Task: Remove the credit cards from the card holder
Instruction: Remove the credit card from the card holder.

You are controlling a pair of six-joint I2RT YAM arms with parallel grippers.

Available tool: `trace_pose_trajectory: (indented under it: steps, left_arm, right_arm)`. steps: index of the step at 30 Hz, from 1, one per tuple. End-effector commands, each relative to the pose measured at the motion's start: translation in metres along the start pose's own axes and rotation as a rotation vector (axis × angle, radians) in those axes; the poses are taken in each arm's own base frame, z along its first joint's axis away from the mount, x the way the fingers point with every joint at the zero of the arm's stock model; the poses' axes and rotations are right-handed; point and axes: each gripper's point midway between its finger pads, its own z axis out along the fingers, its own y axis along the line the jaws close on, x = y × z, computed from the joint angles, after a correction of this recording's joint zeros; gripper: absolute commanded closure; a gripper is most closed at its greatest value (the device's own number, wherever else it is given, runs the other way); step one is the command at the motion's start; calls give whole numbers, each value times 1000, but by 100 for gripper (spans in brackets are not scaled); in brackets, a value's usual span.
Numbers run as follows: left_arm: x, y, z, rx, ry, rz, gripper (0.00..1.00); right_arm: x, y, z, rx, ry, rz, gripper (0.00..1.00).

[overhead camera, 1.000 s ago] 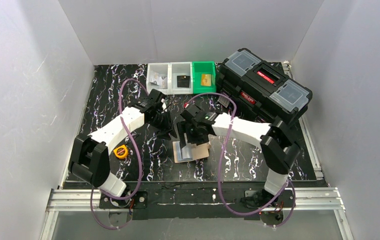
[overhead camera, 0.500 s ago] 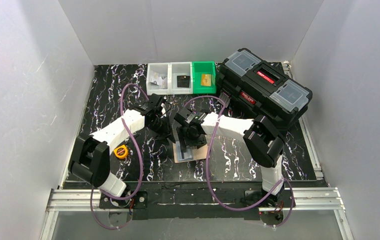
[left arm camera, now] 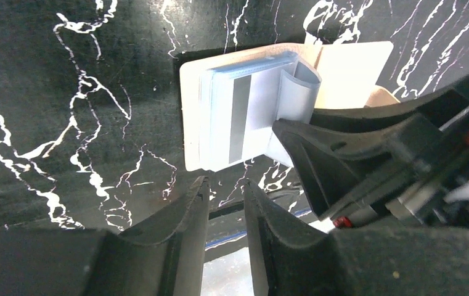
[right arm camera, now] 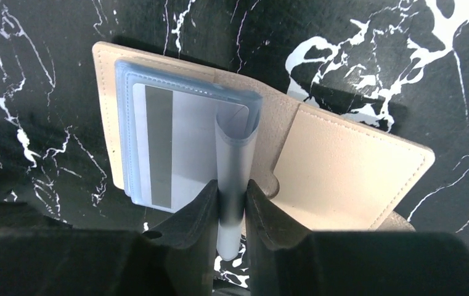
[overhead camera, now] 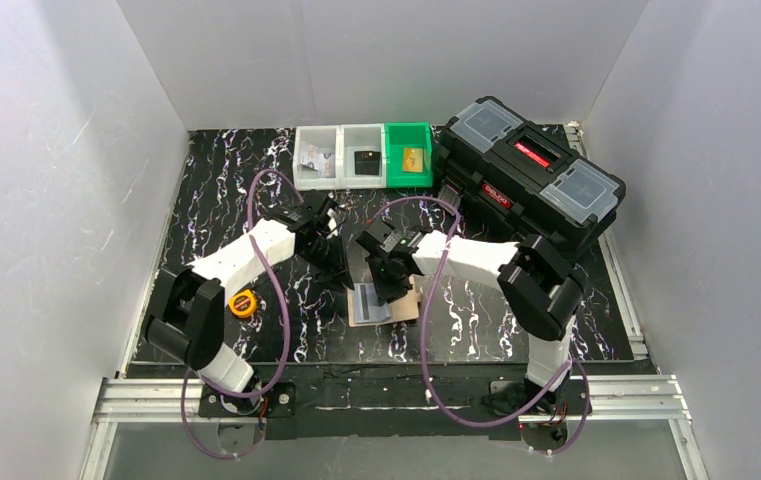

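The card holder (right arm camera: 349, 166) lies open and flat on the black marbled counter (overhead camera: 206, 190), between the two arms and directly under the right hand (right arm camera: 230, 188). That hand is still partly open around a pale blue leaf (right arm camera: 235, 132) that stands up, curled at its top, from the middle of the holder. I cannot tell from here whether the leaf is a card or a plastic sleeve. To the leaf's left a pale blue stack lies flat on the holder's other half, with a credit card (right arm camera: 182, 148) bearing a grey stripe on top. The beige flap to the right is bare. The left hand (left arm camera: 225, 185) hangs just beside the holder's edge, not touching it, its fingers only a narrow gap apart with nothing between them. Along the far edge of the counter stand three small bins in a row. The first clear bin (overhead camera: 316, 157) holds some small pale bits I cannot make out. The second clear bin (overhead camera: 363, 157) holds something dark, and the green bin (overhead camera: 408, 140) holds a tan-gold card (overhead camera: 413, 158). Just to the right of the bins sits a big black toolbox (overhead camera: 531, 175), lid closed. A yellow tape measure (overhead camera: 243, 303) lies on the counter by the left arm.
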Motion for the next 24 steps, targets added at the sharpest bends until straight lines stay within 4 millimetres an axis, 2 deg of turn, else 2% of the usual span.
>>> trace_pose_trajectory:
  steps: [1,4,8,11,18,24]
  left_arm:
    - [7,-9,9,-1,39,26,75]
    - [6,-15,15,-12,44,46,76]
    - [4,-22,25,-31,56,60,80]
    - [3,-29,33,-41,61,72,82]
    - [5,-37,50,-70,90,85,86]
    - [8,-38,56,-70,104,84,87]
  right_arm:
    - [-11,11,-17,-104,-64,21,72]
    - [-12,18,-25,-174,-70,28,72]
    - [-12,16,-32,-212,-82,41,66]
    - [-10,12,-32,-204,-80,42,62]
    - [-4,-2,-26,-137,-57,51,61]
    - [-2,1,-30,-163,-64,41,42]
